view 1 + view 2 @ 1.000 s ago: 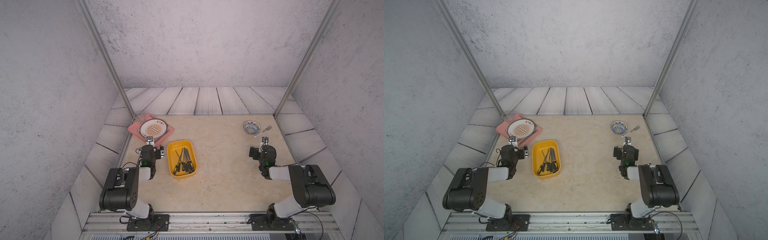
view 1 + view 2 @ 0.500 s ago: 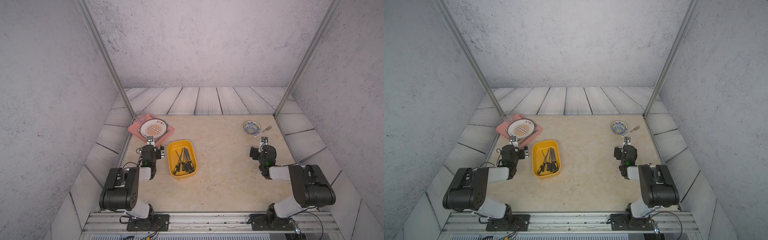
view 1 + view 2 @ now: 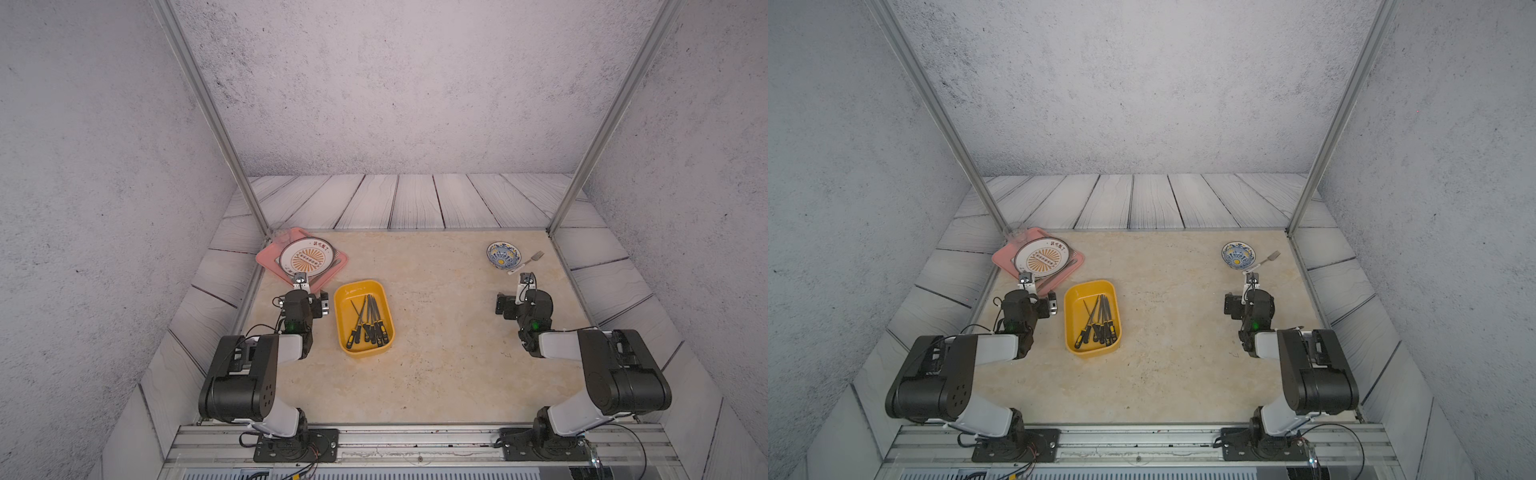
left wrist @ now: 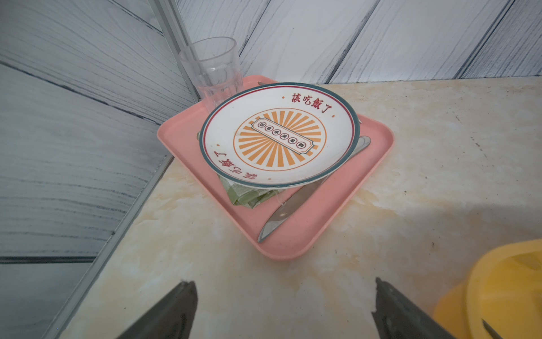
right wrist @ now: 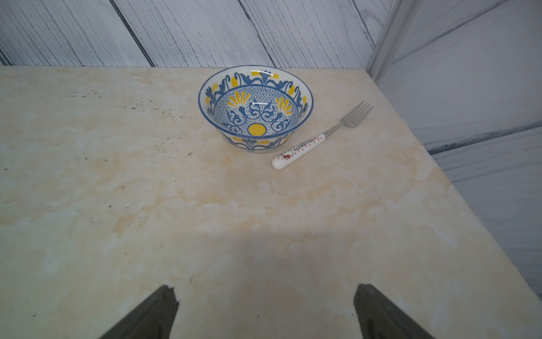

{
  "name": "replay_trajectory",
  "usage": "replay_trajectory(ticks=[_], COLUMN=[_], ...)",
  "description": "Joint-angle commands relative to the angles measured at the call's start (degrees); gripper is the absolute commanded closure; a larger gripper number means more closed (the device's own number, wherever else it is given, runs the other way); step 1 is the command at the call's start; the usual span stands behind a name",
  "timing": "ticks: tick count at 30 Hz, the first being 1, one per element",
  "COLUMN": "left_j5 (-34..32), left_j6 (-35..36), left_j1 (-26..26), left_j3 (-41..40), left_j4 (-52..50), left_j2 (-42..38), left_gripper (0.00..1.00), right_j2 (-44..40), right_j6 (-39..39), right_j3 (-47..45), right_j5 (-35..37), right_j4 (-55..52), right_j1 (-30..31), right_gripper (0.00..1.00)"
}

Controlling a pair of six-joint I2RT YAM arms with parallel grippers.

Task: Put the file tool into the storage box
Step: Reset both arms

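The yellow storage box (image 3: 355,293) (image 3: 1084,293) lies on the beige table left of centre in both top views. Several file tools (image 3: 370,320) (image 3: 1098,322) with black handles rest inside it, handles toward the near end. My left gripper (image 3: 302,296) (image 4: 283,281) hovers low just left of the box, open, with nothing but bare table between its fingers. A corner of the box (image 4: 504,287) shows beside it in the left wrist view. My right gripper (image 3: 524,297) (image 5: 264,287) is open over bare table at the right side, far from the box.
A pink tray (image 3: 270,259) (image 4: 337,211) at the back left carries a plate (image 4: 278,135), a clear glass (image 4: 214,67), a knife (image 4: 293,202) and a green cloth. A blue patterned bowl (image 5: 255,108) and a fork (image 5: 316,141) sit at the back right. Metal posts stand at both back corners.
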Motion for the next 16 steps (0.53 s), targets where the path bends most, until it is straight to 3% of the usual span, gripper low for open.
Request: replay_trajectory(ticks=[1, 3, 9, 10, 12, 16], left_j5=[-4.15, -8.45, -8.43, -7.34, 1.07, 0.27], left_j6=[0.67, 1.08, 1.04, 0.52, -1.09, -0.82], left_j1=[-1.76, -3.55, -3.56, -2.70, 1.32, 0.82], left_j3=[-1.25, -3.09, -2.20, -1.17, 1.10, 0.41], left_j4=[3.40, 7.14, 5.79, 3.81, -0.92, 0.39], left_j2=[0.02, 0.04, 0.38, 0.56, 0.56, 0.40], left_gripper=[0.02, 0.02, 0.02, 0.02, 0.02, 0.02], right_j2=[-0.88, -0.97, -0.88, -0.88, -0.94, -0.91], right_j6=[-0.02, -0.02, -0.02, -0.02, -0.06, -0.06], right_j3=[1.21, 1.10, 1.22, 1.16, 1.21, 1.17], right_j5=[-0.85, -0.81, -0.81, -0.81, -0.81, -0.81], right_j4=[-0.42, -0.45, -0.46, -0.43, -0.46, -0.50], right_j1=[-0.18, -0.24, -0.24, -0.30, -0.31, -0.31], right_gripper=[0.00, 0.00, 0.00, 0.00, 0.00, 0.00])
